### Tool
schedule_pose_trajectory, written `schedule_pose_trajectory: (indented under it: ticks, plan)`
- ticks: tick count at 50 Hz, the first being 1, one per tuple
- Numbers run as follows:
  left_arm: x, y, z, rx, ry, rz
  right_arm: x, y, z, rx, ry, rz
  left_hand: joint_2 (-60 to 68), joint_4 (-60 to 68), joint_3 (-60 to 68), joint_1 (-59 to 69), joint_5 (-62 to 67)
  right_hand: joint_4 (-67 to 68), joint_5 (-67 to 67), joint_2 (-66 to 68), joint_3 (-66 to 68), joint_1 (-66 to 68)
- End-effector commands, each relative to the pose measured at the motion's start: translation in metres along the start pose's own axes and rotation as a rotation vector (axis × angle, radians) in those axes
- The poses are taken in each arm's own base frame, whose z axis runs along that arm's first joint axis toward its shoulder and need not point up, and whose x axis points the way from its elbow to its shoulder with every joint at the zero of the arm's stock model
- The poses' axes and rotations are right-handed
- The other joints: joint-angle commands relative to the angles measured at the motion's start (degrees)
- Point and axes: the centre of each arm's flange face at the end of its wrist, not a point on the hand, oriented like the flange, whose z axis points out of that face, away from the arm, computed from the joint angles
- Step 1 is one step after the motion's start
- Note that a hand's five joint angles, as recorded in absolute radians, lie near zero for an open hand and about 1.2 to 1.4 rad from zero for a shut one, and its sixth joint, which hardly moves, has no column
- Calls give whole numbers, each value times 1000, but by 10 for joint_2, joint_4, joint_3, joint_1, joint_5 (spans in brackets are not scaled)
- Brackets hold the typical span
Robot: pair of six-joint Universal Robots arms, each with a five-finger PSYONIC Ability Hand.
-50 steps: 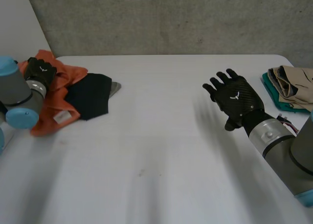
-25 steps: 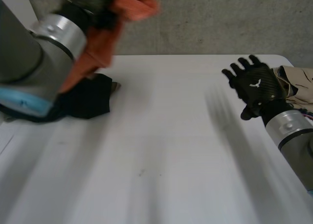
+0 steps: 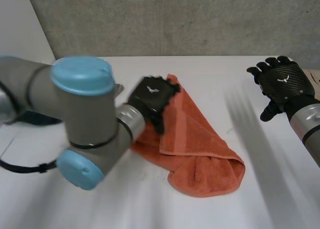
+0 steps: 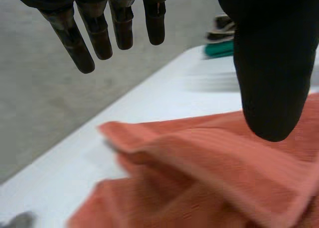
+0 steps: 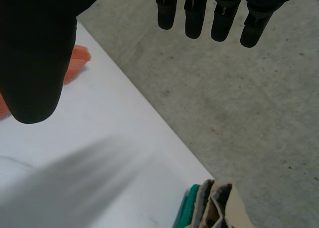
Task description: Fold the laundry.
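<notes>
Orange towel point(image 3: 200, 144) lies rumpled on the white surface point(image 3: 210, 69), roughly mid-surface. It's loosely doubled over itself, w/ a long fold running down it and a rounded, bunched end at the near-right. Its far corner pokes out just past the left robot hand point(image 3: 150, 100). That hand sits over the towel's far-left edge, at the end of the left arm point(image 3: 75, 114), which crosses in from the left w/ its light-blue caps facing the camera. In the left wrist view its fingers point(image 4: 82, 44) are straight and spread apart from the thumb point(image 4: 269, 78), nothing pinched or wrapped: hand apart and empty, w/ towel ridges and a thick hem lying under the palm. Can't tell whether the palm actually touches the cloth. Right robot hand point(image 3: 281, 84) is well apart from the towel, up over the far-right part of the surface, back of hand toward the head camera. In the right wrist view its fingers point(image 5: 222, 19) are straight, thumb held wide, so it's likewise spread and carrying nothing. Same view shows a folded stack point(image 5: 212, 208), teal at the bottom w/ beige/tan pieces on top. It sits near the surface's edge on the right hand's side, and a bit of the orange towel shows beside the thumb. The stack also appears small and far off past the left thumb in the left wrist view.
</notes>
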Motion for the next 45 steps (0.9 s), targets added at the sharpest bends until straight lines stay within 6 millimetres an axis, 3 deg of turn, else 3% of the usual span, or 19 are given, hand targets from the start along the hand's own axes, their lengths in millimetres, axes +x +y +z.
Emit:
schedule_pose_trajectory:
  ticks: [1,4,8,11,14,19,22,25,28,29,32,33,35,40,44,45]
  plan:
    - [-23,-1,-27,-17,-79,-12,-7,-13,-8,-44,-138,-12,-4,0,-1,-4,6,-19,-28,-22,-20,-30]
    - [-26,18,-35,-80,-85,-17,-13,-19,-13,-48,-255,-44,-1,3,3,-1,9,-19,-28,-22,-20,-30]
    - [-29,40,-35,-123,-98,-26,-31,-8,-13,-100,-409,-54,-1,3,3,-1,9,-19,-28,-22,-20,-30]
    - [-36,55,-28,-116,-124,-28,-50,-5,-13,-125,-483,-53,3,7,6,3,12,7,-2,4,6,-4]
    - [-44,73,-16,-121,-149,-15,-84,-11,-20,-112,-553,-78,3,7,6,3,12,60,52,57,60,50]
    - [-52,89,-1,-113,-156,40,-125,-4,-10,-76,-528,-108,-1,3,3,-1,9,62,53,59,62,52]
    - [-49,104,10,-135,-118,93,-138,7,0,-75,-497,-120,-1,3,3,-1,9,65,57,63,65,55]
    - [-49,113,21,-147,-96,141,-151,14,13,-73,-454,-131,4,8,8,4,14,163,154,160,162,152]
    - [-53,116,30,-149,-103,166,-150,6,25,-48,-398,-122,112,115,115,111,121,483,474,480,483,473]
    - [-54,115,31,-144,-105,167,-148,2,27,-38,-385,-115,172,176,175,172,182,661,652,658,661,651]
    - [-55,111,34,-129,-114,171,-144,-6,33,-17,-350,-89,412,416,416,412,422,681,672,678,680,670]
    - [-55,108,36,-112,-117,176,-141,-8,36,-3,-335,-75,556,560,560,556,566,681,672,678,680,670]
    - [-57,101,36,-88,-128,178,-137,-13,37,22,-313,-58,630,634,633,630,639,681,672,678,680,670]
    - [-69,61,37,37,-186,190,-112,-49,30,120,-224,31,638,642,642,638,648,681,672,678,680,670]
    - [-76,43,33,90,-230,192,-100,-62,22,147,-202,84,638,642,642,638,648,681,672,678,680,670]
    - [-76,39,31,97,-233,193,-98,-63,21,146,-201,91,638,642,642,638,648,621,612,618,621,611]
